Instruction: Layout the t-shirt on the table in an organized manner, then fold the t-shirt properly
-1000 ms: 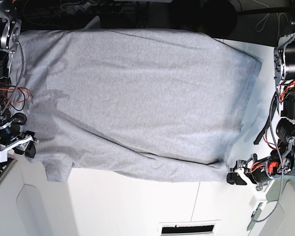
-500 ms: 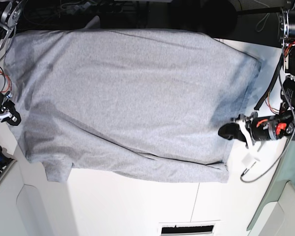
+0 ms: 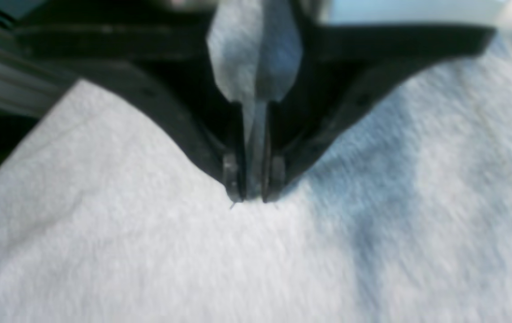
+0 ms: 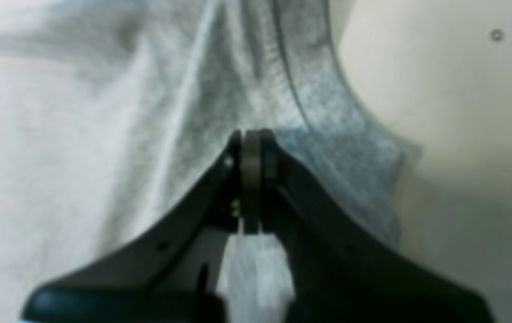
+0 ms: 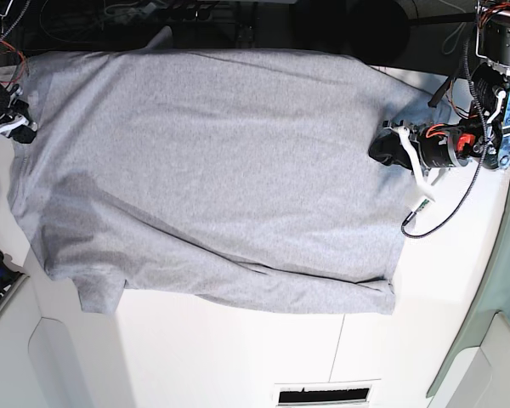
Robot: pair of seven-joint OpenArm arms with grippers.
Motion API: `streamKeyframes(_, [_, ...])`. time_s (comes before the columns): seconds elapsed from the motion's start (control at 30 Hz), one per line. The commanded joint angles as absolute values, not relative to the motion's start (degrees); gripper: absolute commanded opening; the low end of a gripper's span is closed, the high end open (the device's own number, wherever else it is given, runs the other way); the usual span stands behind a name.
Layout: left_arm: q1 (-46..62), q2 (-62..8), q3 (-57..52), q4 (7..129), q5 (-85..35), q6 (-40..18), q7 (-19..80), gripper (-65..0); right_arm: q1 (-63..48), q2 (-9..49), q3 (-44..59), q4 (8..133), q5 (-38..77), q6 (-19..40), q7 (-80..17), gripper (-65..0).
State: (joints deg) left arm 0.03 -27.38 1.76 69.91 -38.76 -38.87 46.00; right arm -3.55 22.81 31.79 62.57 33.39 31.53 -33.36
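T-shirt (image 5: pixel 212 170) flat on table (image 5: pixel 238 348)

Grey t-shirt (image 5: pixel 212 170) spread on white table (image 5: pixel 238 353)

Base view looks straight down from overhead, taking in the whole t-shirt (image 5: pixel 212 170) on the table (image 5: pixel 263 348). Both wrist views sit very close, looking along closed jaws at that same grey cloth.

T-shirt (image 5: pixel 212 170) covers most of the table (image 5: pixel 238 357); bare tabletop only from 4 to 8 o'clock along the near edge, plus strips at 3 and 9. Left gripper (image 5: pixel 382 149) and its cable loop block 2–3 o'clock; right gripper (image 5: pixel 21 127) sits at 10.
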Motion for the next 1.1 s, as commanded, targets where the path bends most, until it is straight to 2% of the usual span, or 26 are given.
streamKeyframes(0.0, [-0.6, -27.1, 1.7, 69.3, -37.0, -37.9, 45.7, -56.6, -2.2, 23.9, 30.5, 61.5, 32.0, 31.2, -31.9, -65.0])
streamKeyframes(0.27, [-7.9, -22.3, 1.7, 55.7, -32.1, -36.2, 44.7, -56.6, 11.5, 23.9, 18.8, 49.1, 25.8, 28.2, -27.0, -65.0])
streamKeyframes(0.37, [-12.5, -22.3, 1.7, 50.4, -31.8, -33.9, 43.2, -56.6, 17.1, 23.9, 17.4, 47.1, 23.7, 27.5, -26.3, -65.0])
streamKeyframes(0.63, [-24.3, -22.2, 1.7, 39.7, -29.3, -33.6, 41.9, -56.6, 29.5, 23.7, 17.2, 40.8, 18.3, 26.6, -25.9, -65.0])
streamKeyframes(0.77, [-27.0, -22.2, 1.7, 39.7, -31.7, -34.3, 47.4, -56.6, 30.8, 24.0, 17.2, 40.8, 19.6, 27.5, -27.6, -65.0])
streamKeyframes(0.87, [-27.5, -22.4, 1.7, 41.9, -39.7, -40.0, 53.3, -56.6, 30.4, 25.1, 17.2, 41.0, 23.7, 28.9, -32.0, -65.0])
streamKeyframes(0.9, [-27.1, -22.7, 1.7, 43.3, -42.4, -40.0, 54.8, -56.6, 29.7, 25.7, 17.2, 41.4, 26.0, 29.1, -34.1, -65.0])
streamKeyframes(1.07, [-21.3, -26.9, 1.7, 52.4, -51.4, -40.0, 58.5, -56.6, 19.6, 29.1, 19.7, 49.6, 35.4, 30.0, -41.0, -65.0])
